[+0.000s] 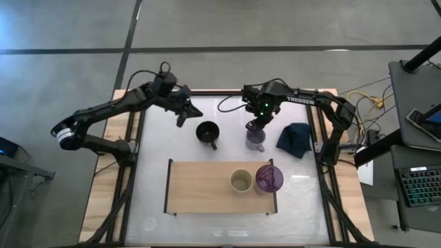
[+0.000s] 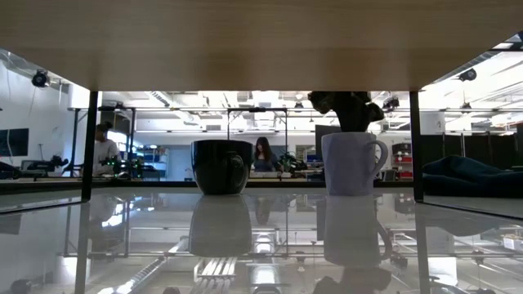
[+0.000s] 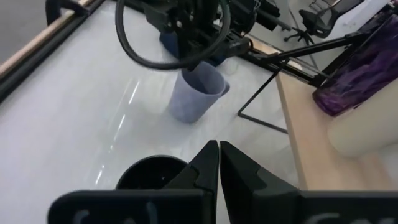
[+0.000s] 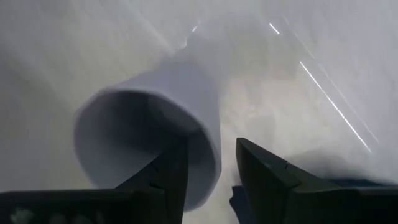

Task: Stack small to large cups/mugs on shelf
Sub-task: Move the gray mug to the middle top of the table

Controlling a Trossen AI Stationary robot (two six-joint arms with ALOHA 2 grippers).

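Note:
A grey-lavender mug [image 1: 255, 140] stands upright on the white table [image 1: 155, 138], beyond the shelf; it also shows in the low view [image 2: 351, 163]. My right gripper [image 4: 210, 142] is open above it, one finger inside the mug and one outside. A black mug [image 1: 207, 132] stands to its left. My left gripper [image 3: 218, 158] is shut and hovers just left of the black mug [image 3: 149, 175]. On the light-wood shelf [image 1: 200, 186], near its right end, stand a pale cream cup [image 1: 240, 180] and a translucent purple cup [image 1: 269, 178]. My right gripper comes from above, pointing down, and straddles the grey-lavender mug's rim wall [image 4: 208, 165]. One finger [image 4: 168, 174] is inside the mug and the other [image 4: 264, 177] outside. Whether either finger touches the wall I cannot tell. The mug stands on the table.
A dark blue cloth [image 1: 294, 138] lies crumpled to the right of the lavender mug, near the table's right frame. The shelf's left half [image 1: 193, 187] is bare wood. Black brackets [image 1: 167, 186] stand at the shelf's short ends. People show in the room behind the table.

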